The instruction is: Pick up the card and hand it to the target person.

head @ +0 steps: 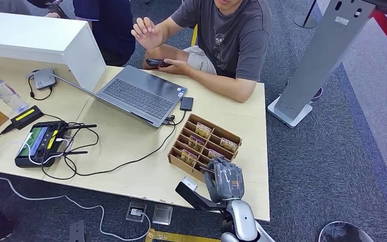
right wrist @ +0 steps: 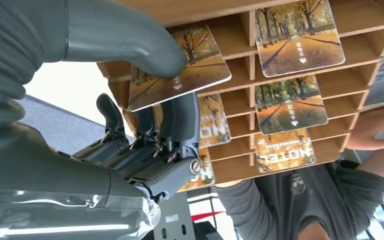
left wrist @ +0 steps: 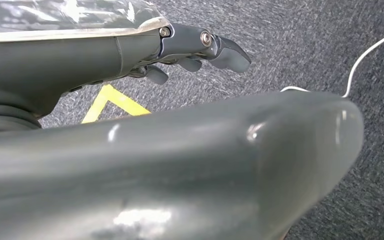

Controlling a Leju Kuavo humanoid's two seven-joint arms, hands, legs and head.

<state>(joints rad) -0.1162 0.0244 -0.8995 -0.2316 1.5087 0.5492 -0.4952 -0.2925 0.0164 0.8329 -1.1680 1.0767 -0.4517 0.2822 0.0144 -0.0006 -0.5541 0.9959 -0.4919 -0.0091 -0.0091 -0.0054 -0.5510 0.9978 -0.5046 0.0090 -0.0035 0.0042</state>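
Pinching card (right wrist: 180, 70), right hand (right wrist: 145, 130) over rack (head: 204, 143)

An open laptop (head: 140, 95), a water bottle (head: 4, 93) and what looks like a handheld controller (head: 40, 142) lie on the table (head: 126, 143).

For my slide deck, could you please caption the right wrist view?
Right hand pinches a card above the wooden card rack.

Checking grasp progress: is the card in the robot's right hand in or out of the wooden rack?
Partly out: the card, pinched by the right hand, tilts above its slot.
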